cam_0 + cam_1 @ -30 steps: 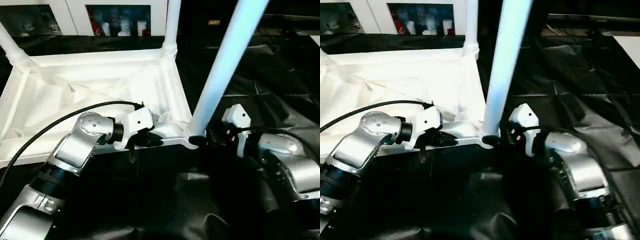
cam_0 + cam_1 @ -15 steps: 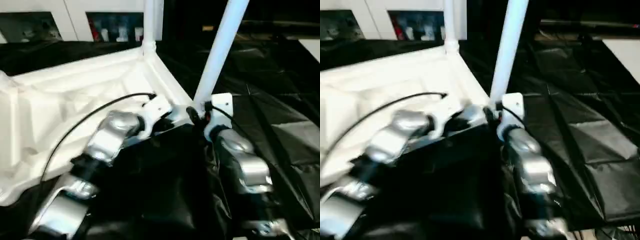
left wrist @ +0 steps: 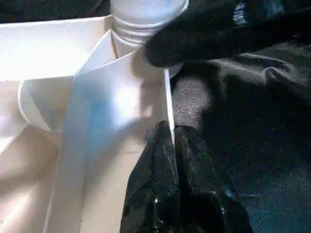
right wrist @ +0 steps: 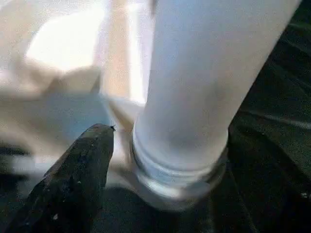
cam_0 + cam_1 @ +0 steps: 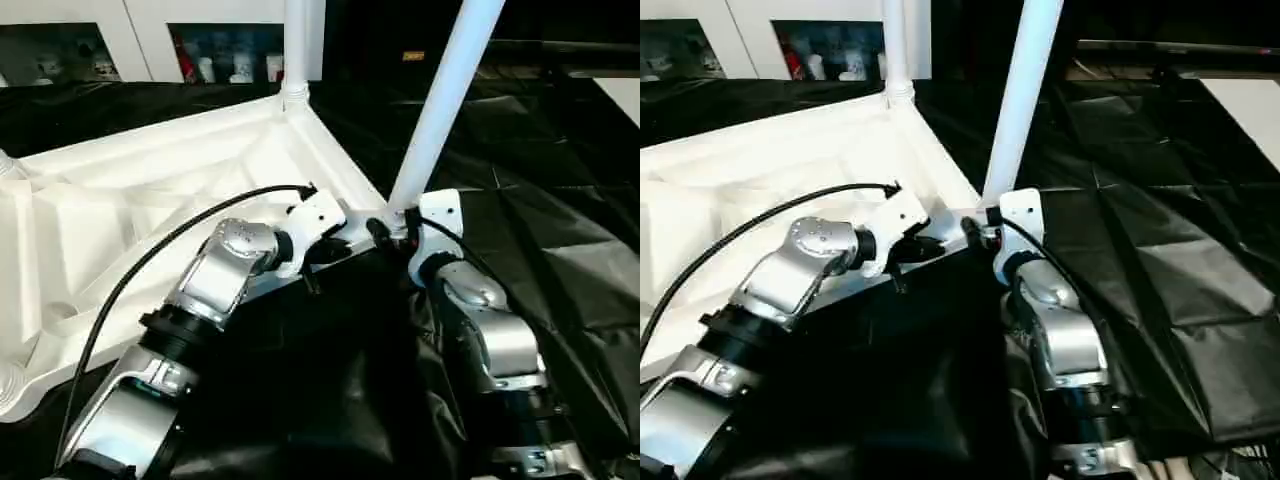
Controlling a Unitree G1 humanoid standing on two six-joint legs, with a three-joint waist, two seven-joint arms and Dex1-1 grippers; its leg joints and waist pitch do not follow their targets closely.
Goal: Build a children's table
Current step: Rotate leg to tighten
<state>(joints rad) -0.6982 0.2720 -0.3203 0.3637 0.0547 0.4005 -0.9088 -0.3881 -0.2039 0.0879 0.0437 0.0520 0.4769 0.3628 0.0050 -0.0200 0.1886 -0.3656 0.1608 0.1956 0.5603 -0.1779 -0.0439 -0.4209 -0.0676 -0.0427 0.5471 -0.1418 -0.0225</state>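
Note:
The children's table's white tabletop (image 5: 150,190) lies upside down on black cloth, ribbed underside up. One white leg (image 5: 297,40) stands in the far corner socket. Another leg (image 5: 445,95) rises slanted from the near right corner socket (image 3: 146,29). My left gripper (image 5: 335,250) is shut on the tabletop's near rim (image 3: 167,111), just left of that socket. My right gripper (image 5: 392,228) sits at the slanted leg's base (image 4: 184,145), open. One of its fingers (image 4: 77,170) stands a little apart from the leg's collar.
A white cabinet (image 5: 140,30) with small items behind glass stands at the back. Crumpled black cloth (image 5: 560,250) spreads right of the tabletop and under my arms. A black cable (image 5: 150,260) loops over my left forearm. A third leg's base (image 5: 6,165) shows at the left edge.
The view has hardly moved, but the tabletop has turned. My right gripper's fingers have spread wider around the slanted leg's base. The left gripper keeps its pinch on the rim.

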